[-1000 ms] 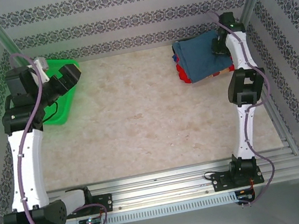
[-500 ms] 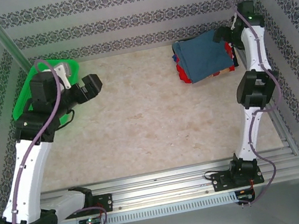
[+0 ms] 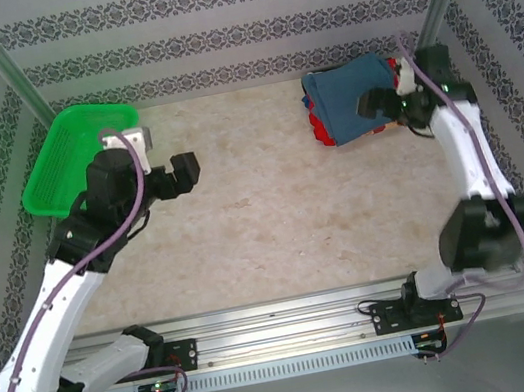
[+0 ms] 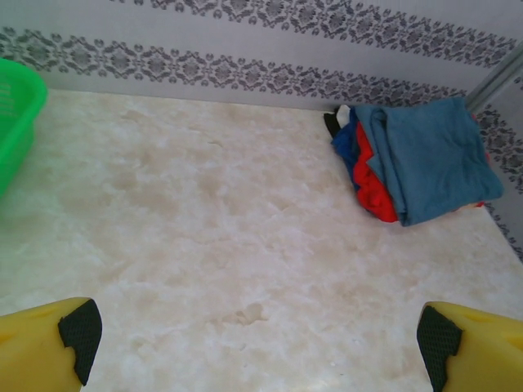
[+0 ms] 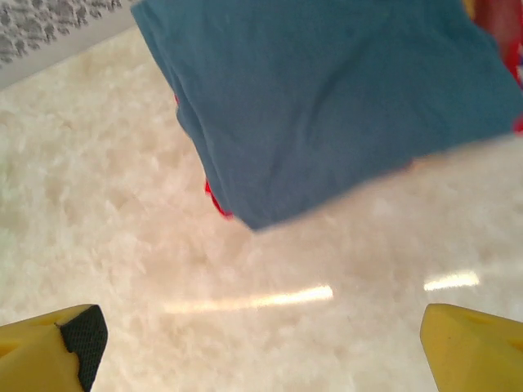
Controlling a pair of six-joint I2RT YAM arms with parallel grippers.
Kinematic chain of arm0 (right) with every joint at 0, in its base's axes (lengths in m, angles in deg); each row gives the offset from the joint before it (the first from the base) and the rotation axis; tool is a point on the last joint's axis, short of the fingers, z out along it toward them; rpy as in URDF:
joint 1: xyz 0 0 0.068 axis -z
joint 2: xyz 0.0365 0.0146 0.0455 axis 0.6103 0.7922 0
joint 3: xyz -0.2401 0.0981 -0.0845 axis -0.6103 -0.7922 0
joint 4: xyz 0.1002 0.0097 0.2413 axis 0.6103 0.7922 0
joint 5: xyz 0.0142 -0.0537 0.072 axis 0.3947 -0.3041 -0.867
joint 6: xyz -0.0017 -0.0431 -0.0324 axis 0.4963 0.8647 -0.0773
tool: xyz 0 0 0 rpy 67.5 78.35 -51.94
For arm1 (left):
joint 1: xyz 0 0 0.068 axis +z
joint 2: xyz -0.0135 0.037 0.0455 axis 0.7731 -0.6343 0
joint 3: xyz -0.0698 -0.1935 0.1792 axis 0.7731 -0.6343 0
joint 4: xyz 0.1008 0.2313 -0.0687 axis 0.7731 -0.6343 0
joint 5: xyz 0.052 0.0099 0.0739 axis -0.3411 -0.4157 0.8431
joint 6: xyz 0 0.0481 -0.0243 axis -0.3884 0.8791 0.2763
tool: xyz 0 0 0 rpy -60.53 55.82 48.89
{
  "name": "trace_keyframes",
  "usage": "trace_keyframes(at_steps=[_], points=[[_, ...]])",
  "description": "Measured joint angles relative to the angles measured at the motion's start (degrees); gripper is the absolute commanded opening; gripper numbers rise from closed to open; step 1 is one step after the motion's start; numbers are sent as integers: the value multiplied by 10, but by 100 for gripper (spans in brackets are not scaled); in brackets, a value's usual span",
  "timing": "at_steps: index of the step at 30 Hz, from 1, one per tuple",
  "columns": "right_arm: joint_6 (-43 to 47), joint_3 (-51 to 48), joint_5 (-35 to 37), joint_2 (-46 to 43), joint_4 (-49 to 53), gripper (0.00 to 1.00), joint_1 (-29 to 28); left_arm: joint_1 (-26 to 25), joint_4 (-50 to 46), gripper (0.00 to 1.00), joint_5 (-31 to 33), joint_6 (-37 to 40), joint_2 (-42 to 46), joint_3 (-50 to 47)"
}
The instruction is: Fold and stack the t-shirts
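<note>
The t-shirts (image 3: 347, 100) lie as a folded pile in the far right corner of the surface (image 3: 267, 225), close to the patterned back wall. A slate-blue tee (image 3: 350, 89) is on top and covers most of the pile. A red shirt (image 3: 322, 131) pokes out beneath it at the near left edge, with dark blue cloth at the left edge and a little black and white at the far left corner, which I see from the left wrist. My right claw (image 3: 371, 104) is released, its jaws spread wide with nothing between them. From overhead it sits over the near right part of the pile. Through its own camera the blue tee lies ahead of the fingertips (image 5: 53, 343), somewhat blurred, and below the gap between them I see bare surface, so I judge it apart from the cloth. My left claw (image 3: 180, 173) is also released and empty, out over the left half of the surface, well apart from the pile, which sits far across to the right in its camera. Beside that arm, in the far left corner, a green basket (image 3: 63, 160) lies flat on the surface.
</note>
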Motion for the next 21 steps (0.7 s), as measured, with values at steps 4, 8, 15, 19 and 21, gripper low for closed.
trace_keyframes(at_steps=[4,8,15,19,21], points=[[4,-199,36,-178,-77,98,9,0,49,100,54,16,76,-109],[-19,-347,45,-225,-156,98,13,0,118,100,125,33,132,-252],[-59,-511,52,-186,-364,98,16,75,303,100,201,88,161,-477],[-49,-562,116,-191,-488,98,-3,175,427,100,181,86,76,-522],[-32,-571,154,-189,-548,98,-37,196,503,100,171,89,23,-539]])
